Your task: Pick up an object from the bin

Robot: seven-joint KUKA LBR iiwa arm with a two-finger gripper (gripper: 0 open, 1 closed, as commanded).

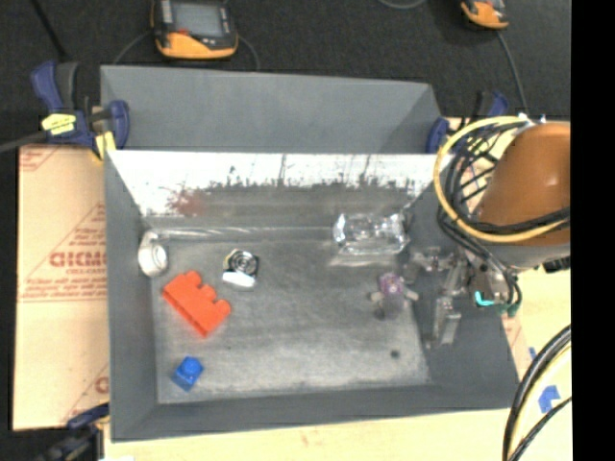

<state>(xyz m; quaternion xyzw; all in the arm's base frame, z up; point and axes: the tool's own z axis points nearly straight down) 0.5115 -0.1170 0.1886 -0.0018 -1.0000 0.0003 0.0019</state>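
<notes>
As the bin (288, 349) is read from its left wall, a small white roll (152, 255) comes first, close to that wall. An orange toy brick (197, 303) lies just below it, and a small blue block (187, 372) sits near the front left corner. A small black-and-white item (240, 267) with a silvery part lies just right of the roll; its kind cannot be determined. Right of centre, near the back wall, lies a clear plastic piece (368, 231). Below and slightly right of it rests a small purple piece (389, 291), the thing nearest the tool (444, 305), which stands at the bin's right end, just beside that piece. Whether the tool is open or closed cannot be told, and nothing is seen in its hold.

Assessment: no pick is yet made. Risks noted:
- The purple piece is small and irregular. An off-centre closing could nudge it aside, or pinch only an edge and drop it on lifting.
- The right wall is near, and a descent too far right could strike it.
</notes>
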